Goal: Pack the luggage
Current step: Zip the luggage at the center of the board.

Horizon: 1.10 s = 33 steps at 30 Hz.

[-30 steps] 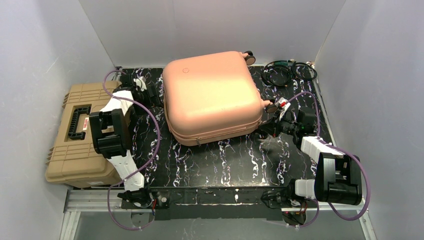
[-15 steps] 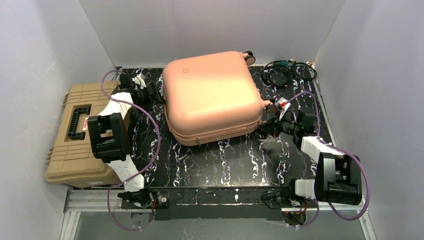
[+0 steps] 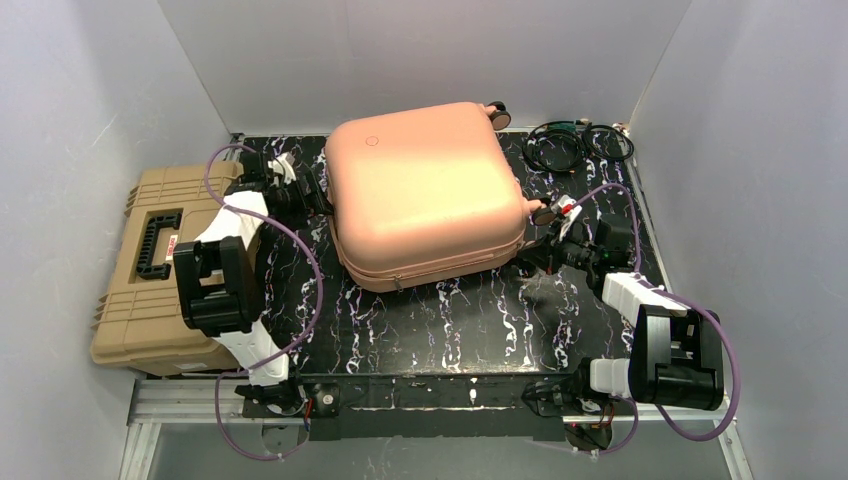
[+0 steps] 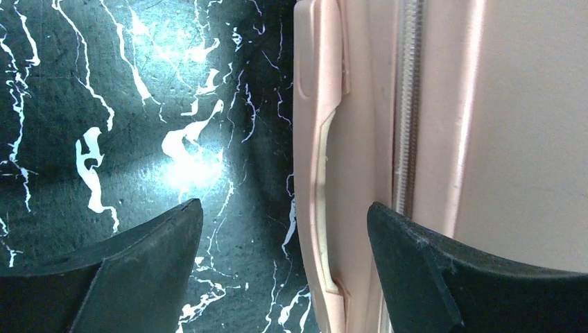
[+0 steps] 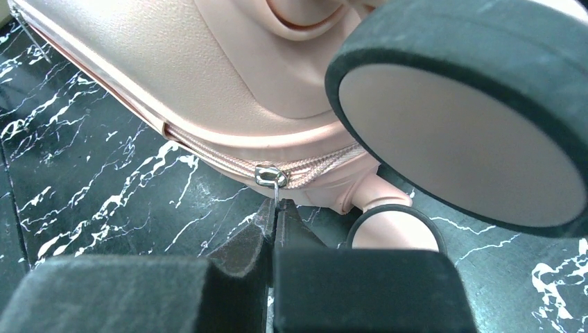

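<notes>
The closed suitcase (image 3: 425, 195) lies flat toward the back of the counter (image 3: 450, 320), long axis left-right, wheels (image 3: 498, 116) rightward. Only the wrist views show the left jaws wide open and empty either side of its handle (image 4: 315, 194), and the right jaws pinched on the zipper pull (image 5: 276, 189).

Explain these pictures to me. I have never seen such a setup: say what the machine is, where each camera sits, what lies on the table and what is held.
These are two robot arms bolted to the near edge of a marbled black table, each ending in a two-finger gripper. The wide picture looks down from above and behind them. The two close-ups come from cameras on their wrists. On the table lies a closed peach-pink suitcase, with a tan toolbox at its left and coiled cables at the back right. The left gripper is open around the suitcase's side handle, not gripping it. The right gripper is shut on the zipper pull, beside a wheel.
</notes>
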Motion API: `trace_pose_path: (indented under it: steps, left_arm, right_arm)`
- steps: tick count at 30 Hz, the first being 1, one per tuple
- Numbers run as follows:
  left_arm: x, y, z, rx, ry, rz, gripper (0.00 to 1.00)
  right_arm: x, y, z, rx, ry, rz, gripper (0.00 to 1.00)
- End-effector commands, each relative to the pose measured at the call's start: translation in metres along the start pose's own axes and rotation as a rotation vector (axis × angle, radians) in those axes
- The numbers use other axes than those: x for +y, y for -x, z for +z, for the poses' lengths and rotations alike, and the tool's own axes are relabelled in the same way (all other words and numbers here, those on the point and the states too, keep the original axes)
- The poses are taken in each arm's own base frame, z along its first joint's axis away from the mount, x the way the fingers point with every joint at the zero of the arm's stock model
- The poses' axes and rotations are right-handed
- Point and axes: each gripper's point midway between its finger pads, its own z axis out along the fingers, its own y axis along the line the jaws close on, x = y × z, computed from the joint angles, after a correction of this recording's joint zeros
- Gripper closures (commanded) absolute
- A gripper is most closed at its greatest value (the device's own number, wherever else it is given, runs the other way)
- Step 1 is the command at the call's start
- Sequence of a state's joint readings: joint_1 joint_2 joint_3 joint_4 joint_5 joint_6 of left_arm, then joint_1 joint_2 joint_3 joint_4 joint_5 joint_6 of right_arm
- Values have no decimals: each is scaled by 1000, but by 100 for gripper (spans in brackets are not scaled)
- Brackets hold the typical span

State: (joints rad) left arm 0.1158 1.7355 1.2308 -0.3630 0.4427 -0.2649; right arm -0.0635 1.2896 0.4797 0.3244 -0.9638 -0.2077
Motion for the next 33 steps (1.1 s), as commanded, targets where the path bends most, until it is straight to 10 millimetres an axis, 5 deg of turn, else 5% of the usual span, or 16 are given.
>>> trace_pose_path:
  steps: [1, 11, 18, 27, 30, 33]
  left_arm:
    - [-22, 0, -24, -27, -52, 42, 14]
    - [-18, -26, -6, 47, -13, 79, 14]
    - [-9, -25, -1, 53, 28, 101, 14]
    - [7, -27, 30, 112, 92, 119, 18]
    - [5, -26, 38, 129, 93, 119, 28]
    - [1, -22, 41, 136, 80, 119, 64]
  right_arm:
    - [-37, -5, -11, 19, -169, -17, 99]
    - [-37, -6, -13, 15, -165, -13, 99]
    - [-37, -7, -13, 15, -164, -12, 99]
    - [-38, -7, -13, 10, -166, -10, 99]
    - [-40, -7, -13, 5, -178, -17, 99]
    - [-50, -6, -16, -16, -251, -41, 99]
